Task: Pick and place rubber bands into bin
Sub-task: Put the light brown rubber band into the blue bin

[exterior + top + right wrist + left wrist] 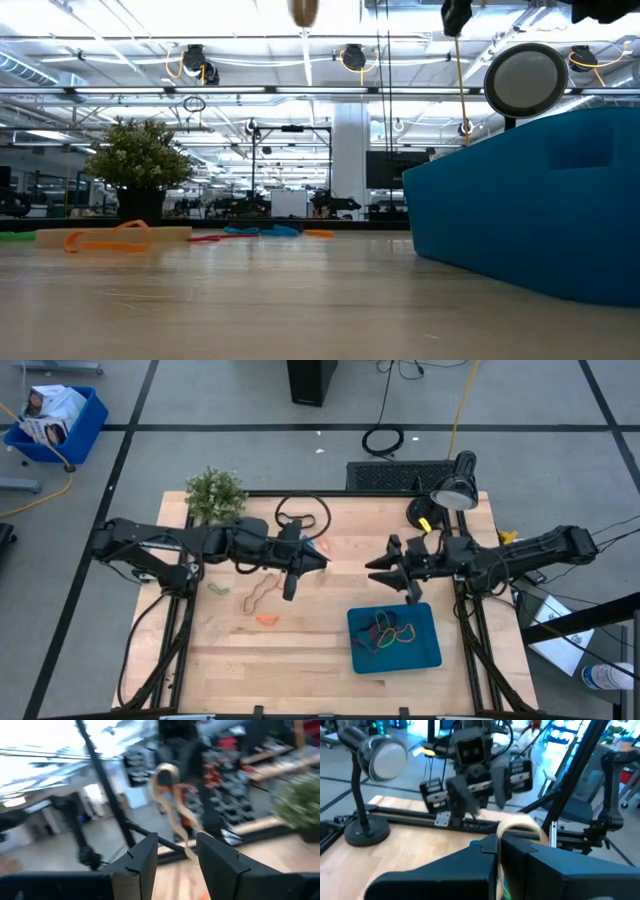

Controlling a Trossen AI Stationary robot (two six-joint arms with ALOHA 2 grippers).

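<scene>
One tan rubber band [520, 826] hangs clenched in my left claw [322, 563] above the bench [300, 650]; my right claw [381, 569] waits released beside the bin [432, 652].

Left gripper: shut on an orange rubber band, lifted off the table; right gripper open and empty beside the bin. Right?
Wrong colour. The left wrist view shows the left gripper shut on a tan rubber band, not an orange one; an orange band lies loose on the table. The rest holds: the right gripper is open and empty beside the bin.
</scene>
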